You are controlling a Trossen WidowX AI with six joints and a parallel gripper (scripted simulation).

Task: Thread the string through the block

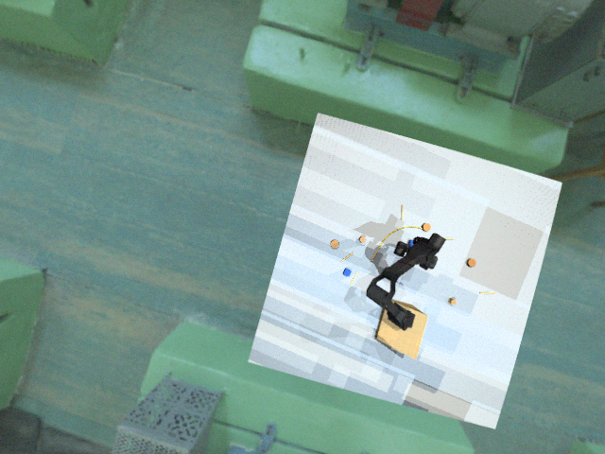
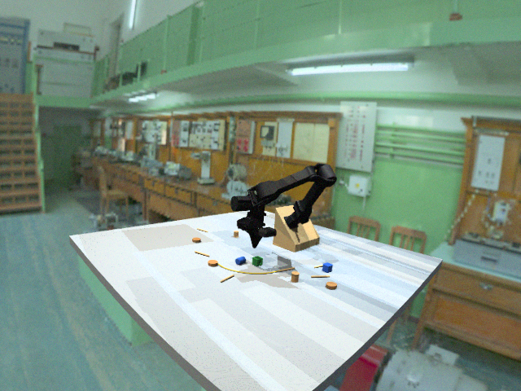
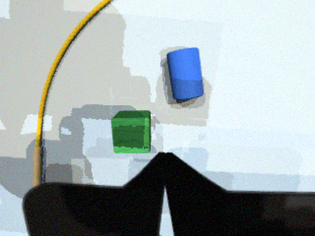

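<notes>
The wooden button point(image 1: 426, 226) point(image 2: 212, 262) lies flat with the yellow string point(image 1: 401, 228) point(image 2: 252, 273) point(image 3: 51, 72) curving away from it. The thin wooden stick point(image 1: 373, 255) point(image 2: 288, 270) point(image 3: 37, 164) on the string's free end lies on the table. My gripper point(image 2: 254, 246) point(image 3: 164, 158) is shut and empty above the table, between the stick and the button. A green block point(image 2: 257, 261) point(image 3: 131, 133) stands near and below the fingertips; no hole can be made out in it. A large wooden wedge point(image 1: 415, 337) point(image 2: 286, 237) sits at the arm's base, with no hole visible.
A blue cylinder point(image 1: 410, 243) point(image 2: 240, 260) point(image 3: 185, 74) lies beside the green block. A blue cube point(image 1: 347, 271) point(image 2: 327, 267), loose sticks point(image 1: 402, 212) point(image 2: 227, 278), wooden discs point(image 1: 334, 243) point(image 2: 330, 285) and upright wooden cylinders point(image 1: 362, 239) point(image 2: 295, 276) lie or stand around.
</notes>
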